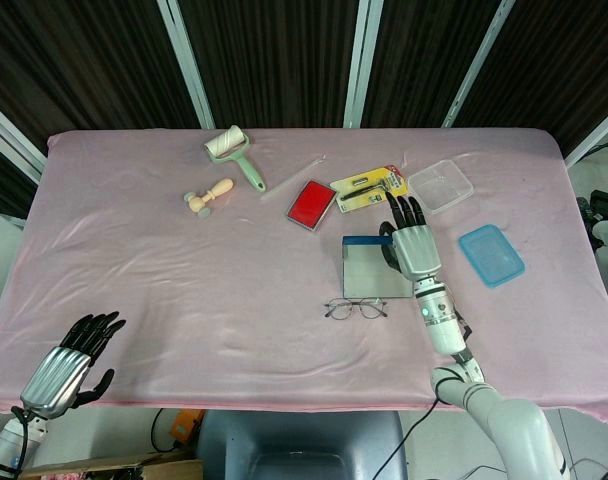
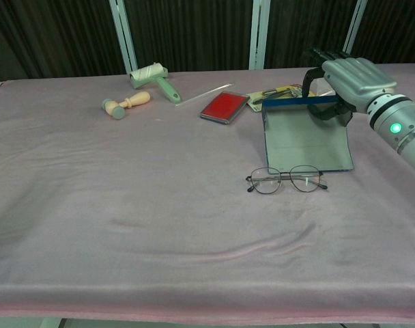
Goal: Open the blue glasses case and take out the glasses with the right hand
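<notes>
The blue glasses case (image 1: 374, 270) (image 2: 306, 137) lies open right of the table's middle, its far blue rim raised off the cloth. My right hand (image 1: 412, 247) (image 2: 349, 78) grips that raised far-right edge, fingers curled over it. The thin-rimmed glasses (image 1: 356, 308) (image 2: 286, 180) rest flat on the pink cloth just in front of the case's near edge, apart from the hand. My left hand (image 1: 69, 365) hangs past the near-left table edge with its fingers apart and nothing in it; the chest view does not show it.
A red pad (image 1: 311, 204) and a yellow packaged tool (image 1: 369, 188) lie just beyond the case. A clear container (image 1: 440, 186) and a blue lid (image 1: 491, 254) sit to its right. A green roller (image 1: 234, 150) and a wooden stamp (image 1: 209, 195) are far left.
</notes>
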Controlling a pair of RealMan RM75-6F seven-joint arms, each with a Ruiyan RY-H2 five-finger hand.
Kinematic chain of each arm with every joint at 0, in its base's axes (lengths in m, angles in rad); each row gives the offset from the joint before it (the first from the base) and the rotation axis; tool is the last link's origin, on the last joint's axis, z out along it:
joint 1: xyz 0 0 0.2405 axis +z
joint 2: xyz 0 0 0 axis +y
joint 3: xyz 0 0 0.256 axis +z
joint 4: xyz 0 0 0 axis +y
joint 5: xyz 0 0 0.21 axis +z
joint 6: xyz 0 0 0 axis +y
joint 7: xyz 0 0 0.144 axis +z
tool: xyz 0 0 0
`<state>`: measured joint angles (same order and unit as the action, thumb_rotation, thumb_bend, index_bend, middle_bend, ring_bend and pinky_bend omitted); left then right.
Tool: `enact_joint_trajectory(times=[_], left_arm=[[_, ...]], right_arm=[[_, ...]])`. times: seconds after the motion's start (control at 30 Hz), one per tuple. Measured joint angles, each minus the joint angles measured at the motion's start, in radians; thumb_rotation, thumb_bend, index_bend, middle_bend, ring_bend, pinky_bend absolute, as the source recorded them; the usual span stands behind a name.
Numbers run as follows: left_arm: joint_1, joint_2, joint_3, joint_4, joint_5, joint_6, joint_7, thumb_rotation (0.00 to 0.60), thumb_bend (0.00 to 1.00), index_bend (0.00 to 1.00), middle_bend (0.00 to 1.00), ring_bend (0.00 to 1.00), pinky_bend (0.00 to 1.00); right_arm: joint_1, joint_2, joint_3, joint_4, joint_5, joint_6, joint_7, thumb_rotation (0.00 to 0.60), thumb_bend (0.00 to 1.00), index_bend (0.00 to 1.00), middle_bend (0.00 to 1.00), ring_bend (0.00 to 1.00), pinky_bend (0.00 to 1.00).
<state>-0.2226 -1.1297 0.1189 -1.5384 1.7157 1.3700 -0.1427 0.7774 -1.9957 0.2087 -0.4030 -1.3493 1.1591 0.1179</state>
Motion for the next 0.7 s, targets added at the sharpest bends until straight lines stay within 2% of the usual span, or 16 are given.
enact_joint_trajectory(times=[0.2,0.27,0.33,0.43,0.6,0.7], left_arm=[[0.001,-0.001,0.001,-0.001,0.002,0.001,0.003,0.600,0.45,0.00,0.00,0.00,0.00],[0.000,-0.001,0.002,-0.001,0.002,-0.001,0.003,0.600,0.45,0.00,0.00,0.00,0.00],[-0.001,-0.002,0.002,-0.001,0.001,-0.004,0.003,0.600,0.45,0.00,0.00,0.00,0.00],[-0.001,-0.002,0.001,-0.002,-0.002,-0.006,0.005,0.600,0.45,0.00,0.00,0.00,0.00],[-0.003,-0.004,-0.001,-0.002,-0.007,-0.011,0.008,0.600,0.45,0.00,0.00,0.00,0.00],[-0.003,-0.005,0.000,-0.003,-0.006,-0.012,0.012,0.600,0.45,0.00,0.00,0.00,0.00]], right_arm=[[0.013,-0.001,0.035,0.063,0.035,-0.064,-0.022,0.600,0.55,0.68,0.11,0.00,0.00],[0.015,-0.001,0.042,0.086,0.046,-0.095,-0.033,0.600,0.55,0.58,0.11,0.00,0.00],[0.016,0.000,0.047,0.099,0.056,-0.130,-0.041,0.600,0.53,0.35,0.07,0.00,0.00],[0.017,0.009,0.054,0.106,0.071,-0.209,-0.052,0.600,0.43,0.10,0.00,0.00,0.00],[0.005,0.070,0.042,0.051,0.068,-0.289,-0.046,0.600,0.34,0.01,0.00,0.00,0.00],[-0.011,0.121,0.019,-0.028,0.044,-0.283,-0.026,0.600,0.34,0.04,0.00,0.00,0.00]])
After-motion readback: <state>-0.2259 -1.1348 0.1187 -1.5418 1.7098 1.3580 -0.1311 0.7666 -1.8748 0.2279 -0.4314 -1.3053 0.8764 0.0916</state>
